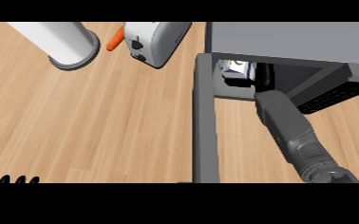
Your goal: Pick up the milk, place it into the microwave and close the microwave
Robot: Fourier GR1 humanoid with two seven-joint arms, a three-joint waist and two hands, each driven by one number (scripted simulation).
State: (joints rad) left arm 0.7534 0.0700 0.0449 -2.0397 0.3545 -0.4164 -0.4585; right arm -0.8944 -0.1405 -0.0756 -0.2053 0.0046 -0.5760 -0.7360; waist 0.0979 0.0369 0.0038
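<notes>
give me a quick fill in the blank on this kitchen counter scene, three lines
1. The milk sits inside the ____.
2. The microwave's door stands ____.
3. The small orange thing left of the toaster is a ____.

Missing words: microwave; open; carrot

Pale wood-grain tabletop [105, 123] — grey microwave [280, 38] with its dark grey door [204, 123], white-and-blue milk [237, 70], orange carrot [115, 42], white toaster [157, 40] — and a white cylinder [60, 40].
</notes>
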